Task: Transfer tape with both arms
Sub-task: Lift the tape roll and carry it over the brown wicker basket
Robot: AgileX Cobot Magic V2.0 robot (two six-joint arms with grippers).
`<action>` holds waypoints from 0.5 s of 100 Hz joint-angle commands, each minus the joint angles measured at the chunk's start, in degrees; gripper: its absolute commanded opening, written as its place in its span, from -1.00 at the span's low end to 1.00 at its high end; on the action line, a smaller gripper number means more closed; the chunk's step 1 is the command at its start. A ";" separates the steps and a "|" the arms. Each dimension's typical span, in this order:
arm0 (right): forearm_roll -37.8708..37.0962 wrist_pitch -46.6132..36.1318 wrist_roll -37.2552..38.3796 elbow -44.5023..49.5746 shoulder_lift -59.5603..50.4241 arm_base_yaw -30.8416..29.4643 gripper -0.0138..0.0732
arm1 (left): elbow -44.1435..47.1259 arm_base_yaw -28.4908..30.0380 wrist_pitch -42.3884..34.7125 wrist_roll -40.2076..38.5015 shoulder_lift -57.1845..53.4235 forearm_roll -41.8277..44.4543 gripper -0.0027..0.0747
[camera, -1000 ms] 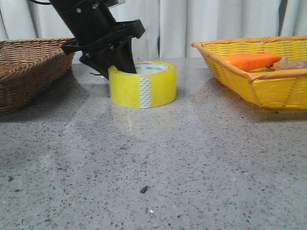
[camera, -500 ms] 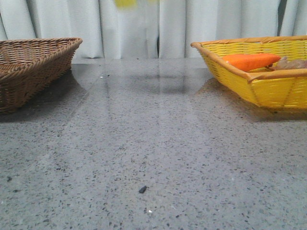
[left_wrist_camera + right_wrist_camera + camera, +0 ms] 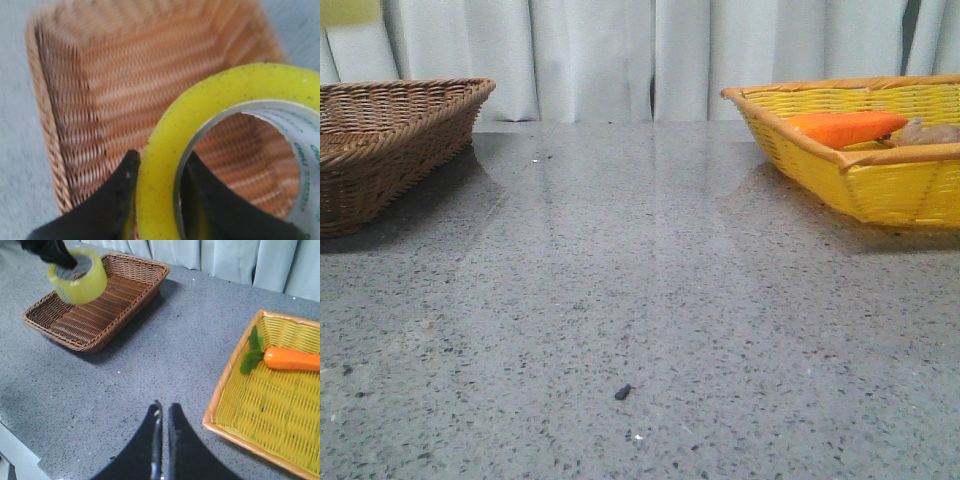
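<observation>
Your left gripper (image 3: 159,200) is clamped on the tape's (image 3: 210,150) wall, one finger outside and one inside the core, holding it in the air above the brown wicker basket (image 3: 95,305). Your right gripper (image 3: 163,415) has its fingers pressed together, empty; beside it the yellow woven basket (image 3: 225,390) holds a carrot (image 3: 292,359) with green leaves.
</observation>
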 commanded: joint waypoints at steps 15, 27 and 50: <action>0.23 -1.68 -0.15 -0.98 0.40 0.16 -0.84 | 8.84 3.33 -8.69 -2.20 -2.66 -6.39 -0.67; 0.23 -1.66 -0.15 -0.98 0.05 0.16 -0.84 | 9.02 3.39 -9.48 -2.42 -3.05 -9.19 -0.14; -2.23 -3.25 -0.15 2.71 -6.58 0.16 -0.84 | 9.96 3.00 -14.58 -0.12 -9.01 -18.32 -0.21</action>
